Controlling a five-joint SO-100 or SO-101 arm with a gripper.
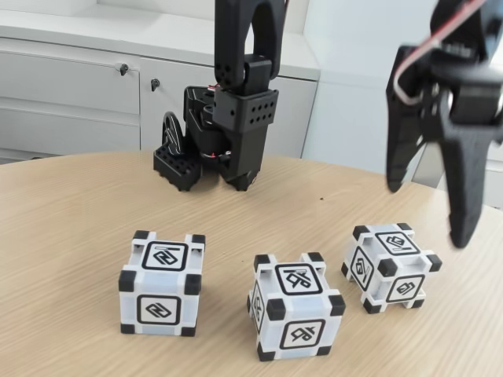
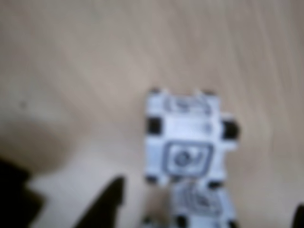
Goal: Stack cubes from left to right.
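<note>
1. Since all three cubes rest singly on the wooden table (image 1: 71,204), no stacking is judged complete; every placement remains to be done.
2. Cube positions in the fixed view: the left cube (image 1: 162,284), the middle cube (image 1: 296,306) and the right cube (image 1: 390,265) form a loose row, each apart from its neighbour. The middle and right cubes sit closer together and are turned at an angle; the left cube sits square to the camera.
3. Gripper (image 1: 428,216) position: raised in the air at the upper right of the fixed view, above and slightly to the right of the right cube, touching nothing.
4. Finger state: the two fingers (image 1: 468,188) are spread apart and hold nothing.
5. Wrist view: blurred. One cube (image 2: 187,137) lies below the camera on the table, with a second cube (image 2: 202,206) just beside it at the lower edge. A dark fingertip (image 2: 111,199) shows at the bottom, clear of both.
6. Arm base (image 1: 224,133): stands at the far side of the table, behind the row.
7. Remaining work, as judged: grasp one cube, set it on another, then add the third.
</note>
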